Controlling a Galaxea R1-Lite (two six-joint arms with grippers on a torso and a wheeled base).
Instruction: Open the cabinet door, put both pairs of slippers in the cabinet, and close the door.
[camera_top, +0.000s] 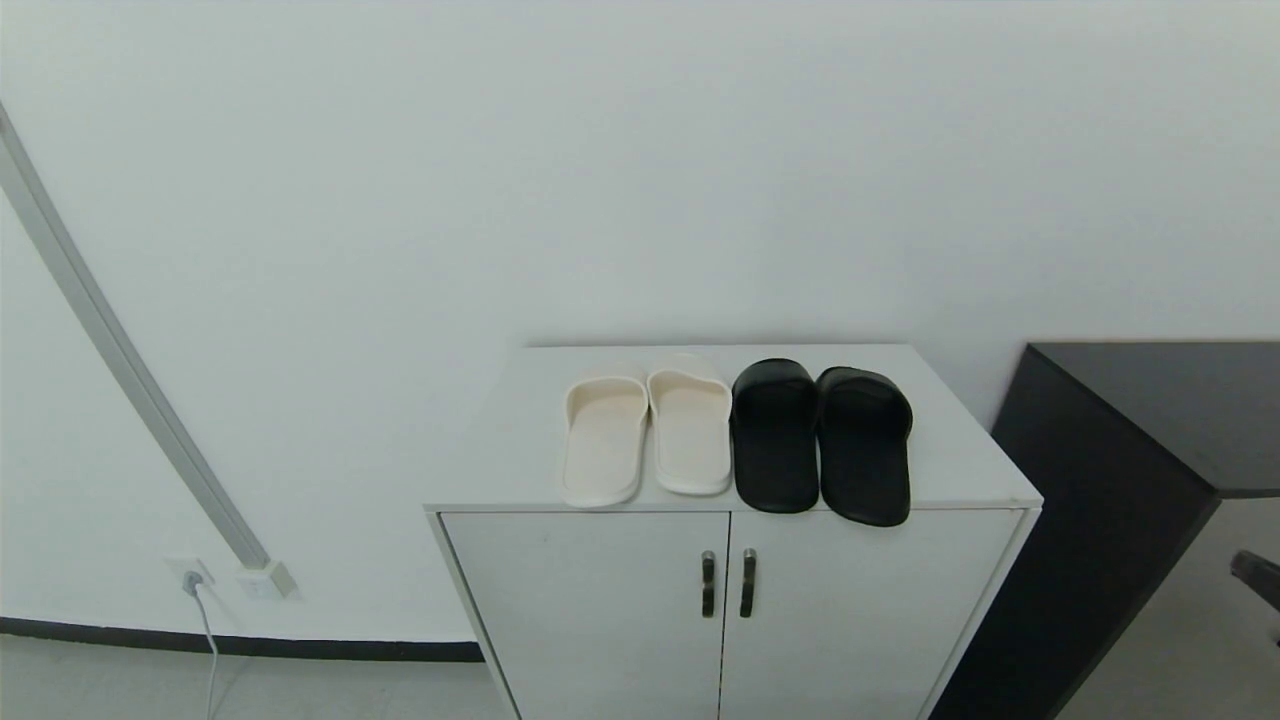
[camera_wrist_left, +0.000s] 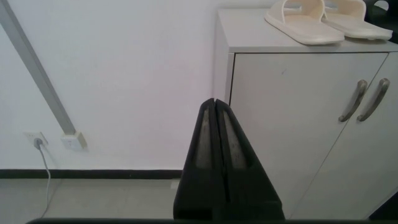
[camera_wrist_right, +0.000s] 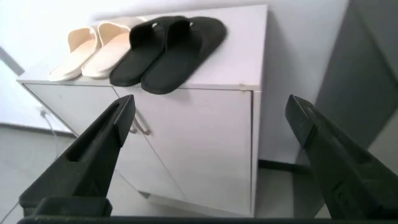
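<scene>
White cabinet (camera_top: 860, 620) stands against the wall with both doors shut, and a black bench (camera_top: 1150, 420) is just beside it on the right. On its top lie the cream slippers (camera_top: 690, 440) and the black slippers (camera_top: 775, 440), side by side with heels at the front edge, the black pair overhanging a little. Two slim metal handles (camera_top: 708, 583) flank the centre seam.

Opening comes first, I judge. Pinch one handle along its upright bar, pull in an arc about the outer hinge rather than straight back, and swing the door wide so the slippers pass freely.

The right gripper (camera_wrist_right: 210, 106) is held above the level of the top, facing the cabinet's right front corner, its fingers spread wide and empty. The left gripper (camera_wrist_left: 215, 109) sits lower, facing the left door, its fingers pressed together on nothing.
</scene>
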